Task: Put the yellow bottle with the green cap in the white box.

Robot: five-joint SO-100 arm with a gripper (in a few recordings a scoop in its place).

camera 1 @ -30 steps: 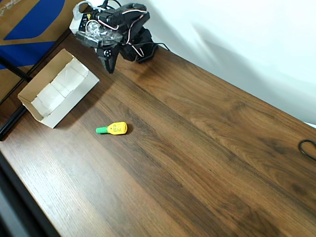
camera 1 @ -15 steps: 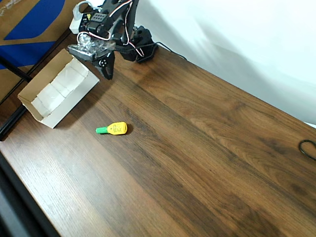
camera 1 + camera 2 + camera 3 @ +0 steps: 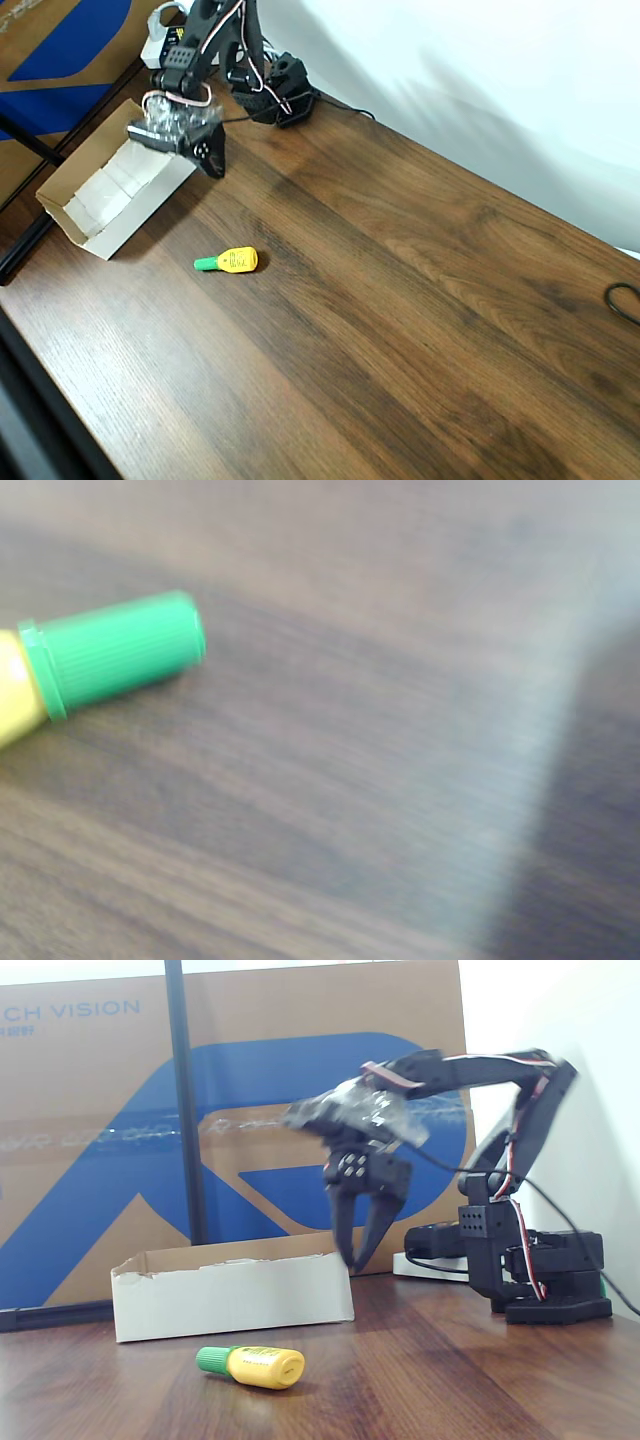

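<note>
The yellow bottle with the green cap [image 3: 228,261] lies on its side on the wooden table, cap pointing left in the overhead view. It also lies in front of the box in the fixed view [image 3: 255,1366]. In the blurred wrist view its green cap [image 3: 115,650] fills the upper left. The white box [image 3: 115,180] stands open-topped at the back left of the table; the fixed view shows its white long side [image 3: 230,1295]. My gripper [image 3: 212,165] hangs in the air above the box's right end [image 3: 355,1260], pointing down. Its fingers meet at the tips with nothing between them.
A blue-and-brown cardboard sheet [image 3: 300,1090] stands behind the table, with a black pole [image 3: 180,1100] in front of it. The arm's base [image 3: 285,95] sits at the back edge. A black cable [image 3: 625,300] loops at the right edge. Bare wood spreads to the right of the bottle.
In the overhead view the gripper has swung down, from beside the arm's base to over the box's right end. The bottle and the box have stayed still.
</note>
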